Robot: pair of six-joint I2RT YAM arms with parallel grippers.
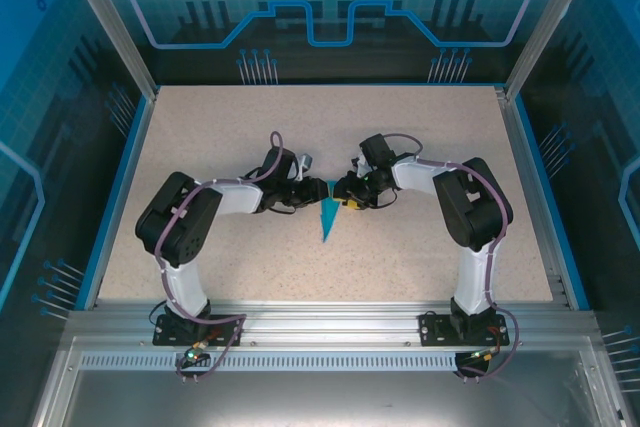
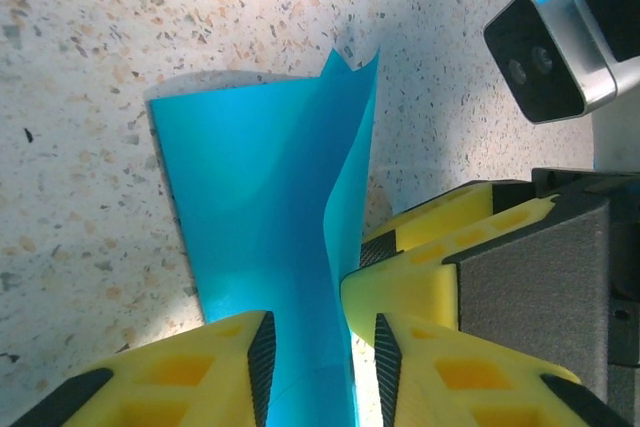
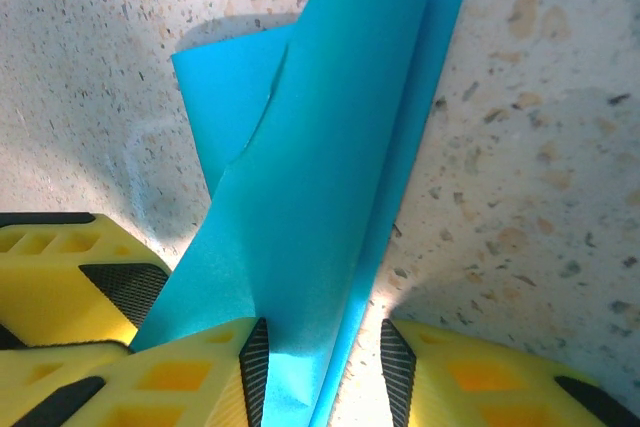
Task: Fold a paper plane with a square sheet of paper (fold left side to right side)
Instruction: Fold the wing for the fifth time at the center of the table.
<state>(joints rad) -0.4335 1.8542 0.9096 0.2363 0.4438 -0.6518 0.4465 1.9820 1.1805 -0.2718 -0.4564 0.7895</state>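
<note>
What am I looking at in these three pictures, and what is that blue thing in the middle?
You are looking at two robot arms bolted at the near edge of a speckled table. The wide picture comes from a camera above and behind them. The two close-ups come from small cameras on each wrist, looking along that arm's yellow fingers.

The blue thing is the paper plane, a folded sheet of teal paper narrowing to a point that faces the arm bases.

Each arm ends in a two-finger tool. The left tool and the right tool meet at the plane's wide end, and in each close-up the paper passes between the yellow fingers. In the left close-up you also see the right arm's fingers and its camera.
</note>
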